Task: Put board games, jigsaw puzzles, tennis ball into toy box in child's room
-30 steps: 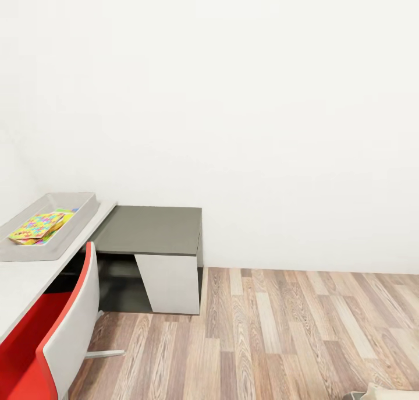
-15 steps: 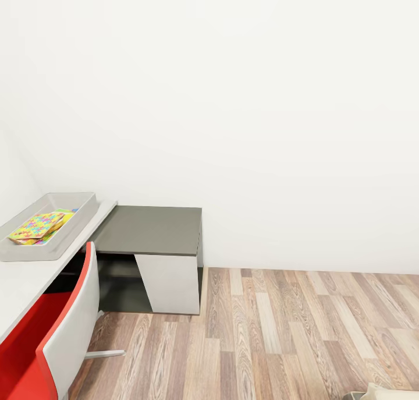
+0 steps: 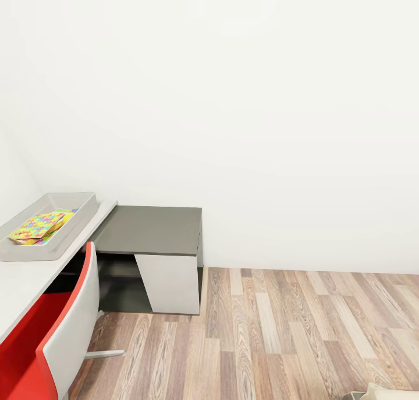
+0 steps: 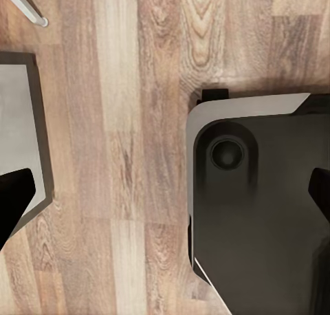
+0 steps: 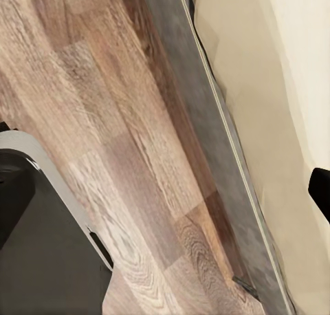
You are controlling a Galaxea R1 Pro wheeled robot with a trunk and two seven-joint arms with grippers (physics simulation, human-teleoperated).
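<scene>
Shallow light-grey toy box (image 3: 70,228) seen on pale surface (image 3: 23,283), bright puzzle squares (image 3: 36,226) laid inside, left tool (image 4: 165,191) and right tool (image 5: 165,191) spread apart, nothing held

The toy box (image 3: 70,228) is carried on the light-grey bench (image 3: 23,278). The lower dark-grey section (image 3: 154,231) is joined beside it.

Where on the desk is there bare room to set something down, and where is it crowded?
Free: the lower dark-grey section, bordered by the wall and the toy box, and the light-grey top between that box and the red chair. Crowded: inside the toy box, where the jigsaw puzzles lie.
</scene>
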